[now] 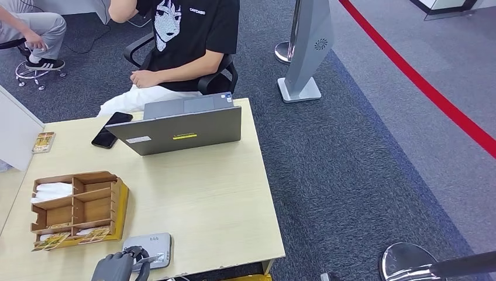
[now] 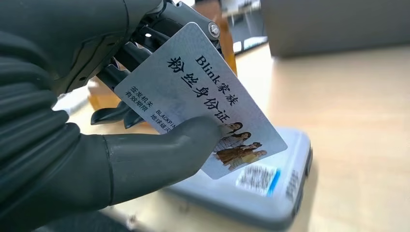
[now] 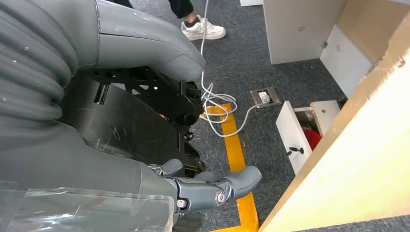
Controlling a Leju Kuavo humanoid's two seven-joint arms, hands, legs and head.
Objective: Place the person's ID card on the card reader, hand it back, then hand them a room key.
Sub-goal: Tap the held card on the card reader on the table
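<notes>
My left hand (image 1: 117,267) is at the table's near edge, pinching the person's white ID card (image 2: 203,96) between thumb and fingers. The card (image 1: 153,258) hangs tilted just above the grey card reader (image 1: 149,242), and up close one corner of it overlaps the reader (image 2: 270,203); I cannot tell if they touch. Room key cards (image 1: 54,240) lie in the front slot of the wooden organizer (image 1: 120,205). My right hand (image 3: 121,121) hangs beside the table, holding nothing, its fingers (image 3: 217,188) apart. The person (image 1: 187,41) sits across the table in a black shirt.
A grey laptop (image 1: 181,129) and a black phone (image 1: 111,129) lie at the table's far side, and a small card (image 1: 44,141) at its left edge. Bare tabletop (image 1: 205,193) spreads between laptop and reader. A second person (image 1: 35,26) sits far left. A stanchion base (image 1: 403,260) stands near right.
</notes>
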